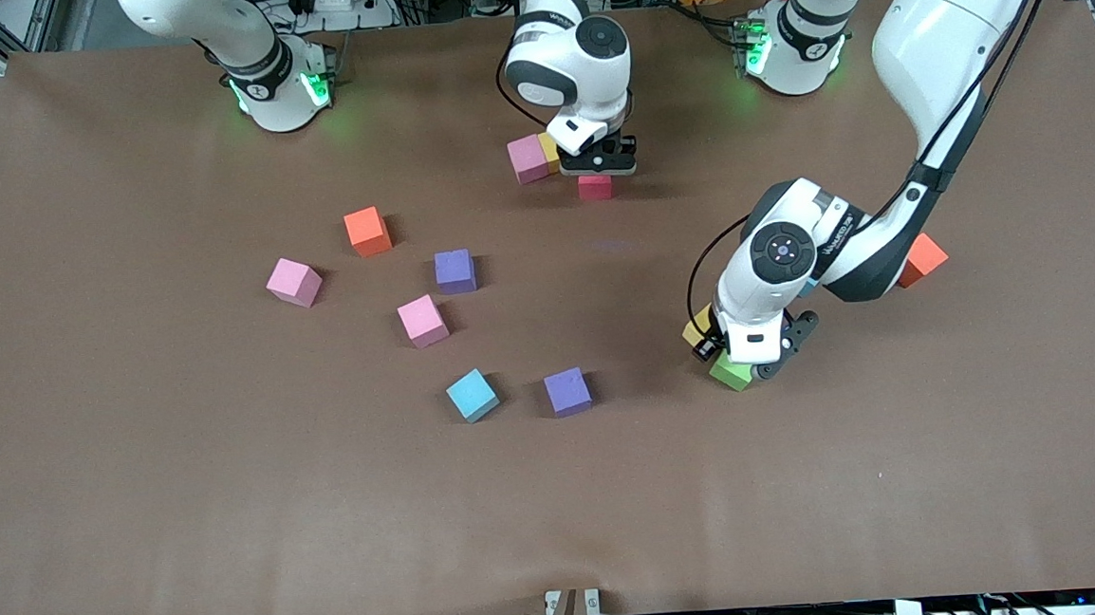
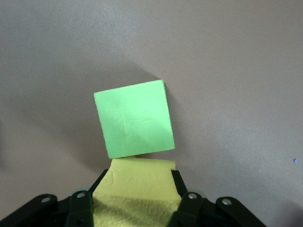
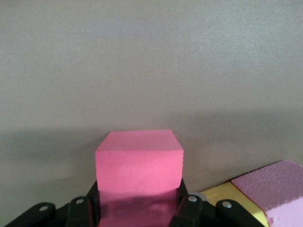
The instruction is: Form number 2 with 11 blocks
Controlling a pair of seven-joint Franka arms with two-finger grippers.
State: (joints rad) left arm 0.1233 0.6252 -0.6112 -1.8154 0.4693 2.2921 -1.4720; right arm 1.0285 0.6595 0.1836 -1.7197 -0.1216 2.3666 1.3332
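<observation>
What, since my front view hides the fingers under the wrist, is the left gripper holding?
Observer: The left gripper is shut on a yellow block, seen in the left wrist view.
Operator: Is the green block clear of it?
Observer: No gap shows; the green block meets the yellow block's edge.
Operator: And the right gripper?
Observer: Its wrist view shows the right gripper shut on a red block, beside a second yellow block and a pink block.

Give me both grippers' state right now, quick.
Left gripper: shut on the yellow block, beside the green block.
Right gripper: shut on the red block, beside the pink block.
</observation>
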